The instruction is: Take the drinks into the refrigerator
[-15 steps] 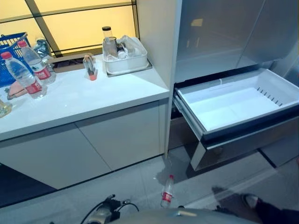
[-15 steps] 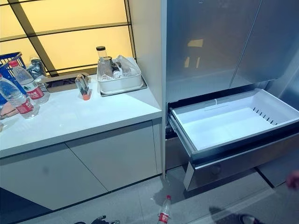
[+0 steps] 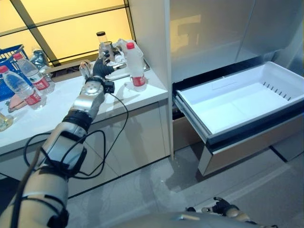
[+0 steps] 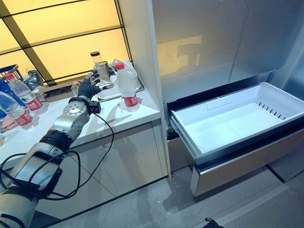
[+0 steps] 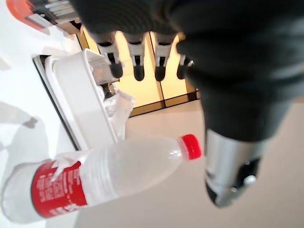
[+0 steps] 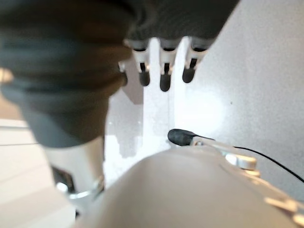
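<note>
Clear plastic bottle (image 3: pixel 135 64), glossy countertop (image 3: pixel 57 111)

Kitchen — white counter (image 3: pixel 71 102) over cabinets, steel refrigerator (image 4: pixel 204 42) with open freezer drawer (image 3: pixel 237 102).

Your left arm (image 3: pixel 71 137) is built of silver-grey segments joined by dark bands, with a rounded silver wrist joint. A dark ribbed cover wraps the back of the left robot hand (image 3: pixel 100 67), and its silver fingers (image 5: pixel 136 57) end in dark tips. The right robot hand (image 6: pixel 161 71) has the same dark cover and dark-tipped silver fingers.
</note>
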Controlling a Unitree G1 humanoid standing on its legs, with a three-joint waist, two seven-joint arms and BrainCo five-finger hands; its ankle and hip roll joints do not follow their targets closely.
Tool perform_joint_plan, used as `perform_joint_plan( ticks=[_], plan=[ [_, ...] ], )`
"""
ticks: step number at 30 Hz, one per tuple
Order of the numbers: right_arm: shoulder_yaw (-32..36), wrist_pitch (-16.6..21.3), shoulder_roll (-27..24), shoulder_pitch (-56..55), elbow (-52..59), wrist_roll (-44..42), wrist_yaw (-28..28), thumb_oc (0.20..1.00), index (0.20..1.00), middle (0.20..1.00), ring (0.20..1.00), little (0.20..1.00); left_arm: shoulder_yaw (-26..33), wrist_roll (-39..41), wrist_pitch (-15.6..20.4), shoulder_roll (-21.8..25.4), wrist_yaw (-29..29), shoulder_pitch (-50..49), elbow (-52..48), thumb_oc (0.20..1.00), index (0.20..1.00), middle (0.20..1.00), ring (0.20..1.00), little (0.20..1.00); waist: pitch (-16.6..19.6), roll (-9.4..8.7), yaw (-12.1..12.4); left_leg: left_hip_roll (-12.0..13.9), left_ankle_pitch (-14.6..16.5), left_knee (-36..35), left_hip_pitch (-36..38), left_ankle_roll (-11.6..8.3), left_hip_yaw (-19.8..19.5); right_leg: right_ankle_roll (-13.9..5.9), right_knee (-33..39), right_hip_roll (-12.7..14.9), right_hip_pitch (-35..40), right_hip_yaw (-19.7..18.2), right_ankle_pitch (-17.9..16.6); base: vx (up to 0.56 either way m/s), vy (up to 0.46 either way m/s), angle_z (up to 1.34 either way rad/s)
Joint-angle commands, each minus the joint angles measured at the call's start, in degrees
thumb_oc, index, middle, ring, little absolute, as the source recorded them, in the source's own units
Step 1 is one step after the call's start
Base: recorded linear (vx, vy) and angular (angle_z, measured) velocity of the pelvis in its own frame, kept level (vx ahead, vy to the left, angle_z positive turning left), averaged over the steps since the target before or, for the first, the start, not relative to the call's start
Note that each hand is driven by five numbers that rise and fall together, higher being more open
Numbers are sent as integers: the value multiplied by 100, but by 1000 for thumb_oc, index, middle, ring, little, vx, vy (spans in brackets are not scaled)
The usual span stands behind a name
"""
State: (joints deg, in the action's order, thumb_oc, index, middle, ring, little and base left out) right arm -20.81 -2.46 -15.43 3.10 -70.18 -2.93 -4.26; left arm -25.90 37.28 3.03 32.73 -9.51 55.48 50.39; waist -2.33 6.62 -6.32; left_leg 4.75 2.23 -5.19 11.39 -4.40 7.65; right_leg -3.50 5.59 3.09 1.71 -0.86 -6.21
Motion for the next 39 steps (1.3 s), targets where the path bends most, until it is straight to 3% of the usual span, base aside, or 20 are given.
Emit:
perform_joint_plan(
  ticks=[1, 8, 23, 39],
  plan=[
    [-355, 34, 144, 149, -445, -84, -43, 1000, 1000, 1000, 1000, 1000, 29, 35, 190, 252, -51, 1182, 532, 1000, 1000, 1000, 1000, 1000, -87, -143, -140, -76, 131, 19, -86, 16, -228, -500, -100, 323, 596, 84, 766, 0, 0, 0],
    [-327, 48, 135, 159, -418, -122, -66, 1000, 1000, 1000, 1000, 1000, -40, -536, 145, 121, -86, 963, 439, 1000, 1000, 1000, 1000, 1000, -110, -147, -151, -83, 132, 19, -89, 24, -215, -487, -93, 319, 597, 61, 763, 0, 0, 0],
    [-218, 66, 69, 158, -365, -191, -107, 1000, 1000, 1000, 1000, 1000, 19, -853, 87, -256, -100, 428, 277, 1000, 1000, 1000, 1000, 1000, -210, -159, -172, -73, 115, 19, -124, 23, -182, -472, -98, 289, 540, 25, 757, 0, 0, 0],
    [-4, 138, -67, 214, -235, -329, -229, 1000, 1000, 1000, 1000, 1000, 248, -1195, -25, -630, -60, -156, 850, 1000, 1000, 1000, 1000, 1000, -463, -72, -349, -43, 68, 19, -210, 11, -29, -455, -108, 225, 350, -136, 728, -7, 2, -4]
  ],
)
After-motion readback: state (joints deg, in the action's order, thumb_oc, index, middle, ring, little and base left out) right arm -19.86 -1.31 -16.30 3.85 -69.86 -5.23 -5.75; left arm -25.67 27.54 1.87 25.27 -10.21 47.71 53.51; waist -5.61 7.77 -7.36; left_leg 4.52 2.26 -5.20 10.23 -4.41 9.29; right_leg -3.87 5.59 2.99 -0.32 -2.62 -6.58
